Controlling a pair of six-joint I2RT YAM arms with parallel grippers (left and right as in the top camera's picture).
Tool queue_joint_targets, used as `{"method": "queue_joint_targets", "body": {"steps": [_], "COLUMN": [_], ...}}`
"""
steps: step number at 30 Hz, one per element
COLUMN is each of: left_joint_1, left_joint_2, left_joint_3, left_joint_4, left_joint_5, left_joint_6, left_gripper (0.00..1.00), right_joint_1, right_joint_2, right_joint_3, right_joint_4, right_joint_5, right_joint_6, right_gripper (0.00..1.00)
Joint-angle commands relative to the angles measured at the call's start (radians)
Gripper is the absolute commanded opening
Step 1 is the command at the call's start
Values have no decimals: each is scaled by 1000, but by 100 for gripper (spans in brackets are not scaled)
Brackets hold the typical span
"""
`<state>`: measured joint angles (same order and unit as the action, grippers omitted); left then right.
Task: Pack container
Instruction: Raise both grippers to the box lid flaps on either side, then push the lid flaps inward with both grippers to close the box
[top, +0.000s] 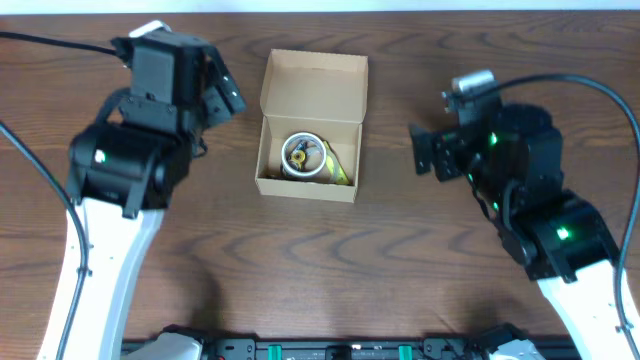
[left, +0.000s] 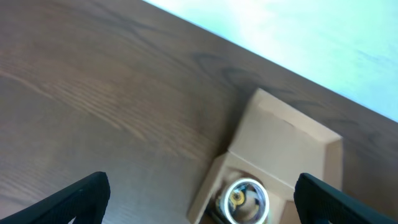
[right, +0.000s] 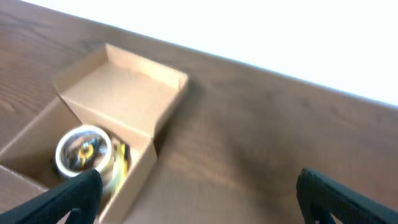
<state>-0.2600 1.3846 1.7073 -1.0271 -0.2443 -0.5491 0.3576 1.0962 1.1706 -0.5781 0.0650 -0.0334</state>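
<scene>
Left gripper, jaws apart, at 9 o'clock of container; right gripper, jaws apart, at 3 o'clock. Container mid table, lid open, tape roll inside. Yellow item beside roll: overhead and right wrist views only.

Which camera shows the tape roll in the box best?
Overhead: it looks straight down on the whole tape roll inside the open box. Both wrist views catch it aslant, low in frame and blurrier.
</scene>
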Motion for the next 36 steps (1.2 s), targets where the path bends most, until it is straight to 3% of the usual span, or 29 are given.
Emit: {"method": "queue_joint_targets", "body": {"steps": [1, 3, 8, 9, 10, 11, 13, 14, 15, 16, 17, 22, 29, 36], "left_joint_1": [98, 147, 197, 197, 197, 197, 199, 201, 202, 203, 203, 225, 304, 318], "left_joint_2": [53, 97, 201, 224, 263, 294, 345, 374, 415, 440, 473, 608, 732, 795], "left_joint_3": [16, 16, 16, 16, 16, 16, 16, 16, 16, 16, 16, 16, 16, 16], "left_joint_4": [33, 60, 98, 101, 126, 151, 203, 233, 271, 289, 306, 333, 393, 411], "left_joint_5": [84, 79, 80, 80, 81, 81, 80, 80, 80, 84, 103, 277, 625, 774], "left_joint_6": [-20, -59, -95, -124, -150, -167, -173, -173, -173, -173, -173, -173, -190, -207], "left_gripper": [95, 95, 96, 100, 84, 74, 49, 36, 18, 7, 6, 5, 6, 6], "right_joint_1": [-9, -26, -68, -77, -95, -108, -130, -144, -166, -178, -194, -269, -293, -293], "right_joint_2": [47, 93, 214, 243, 296, 331, 387, 416, 454, 477, 504, 620, 754, 876], "right_joint_3": [27, 27, 27, 27, 27, 27, 27, 27, 27, 27, 27, 27, 27, 27], "right_joint_4": [96, 159, 241, 252, 272, 288, 312, 324, 334, 337, 337, 356, 420, 490], "right_joint_5": [-43, -43, -43, -43, -43, -43, -43, -44, -44, -47, -69, -328, -507, -645], "right_joint_6": [-71, -64, 111, 140, 194, 225, 276, 307, 363, 399, 436, 578, 677, 772], "right_gripper": [99, 99, 99, 92, 67, 50, 27, 10, 1, 1, 1, 1, 1, 1]}}
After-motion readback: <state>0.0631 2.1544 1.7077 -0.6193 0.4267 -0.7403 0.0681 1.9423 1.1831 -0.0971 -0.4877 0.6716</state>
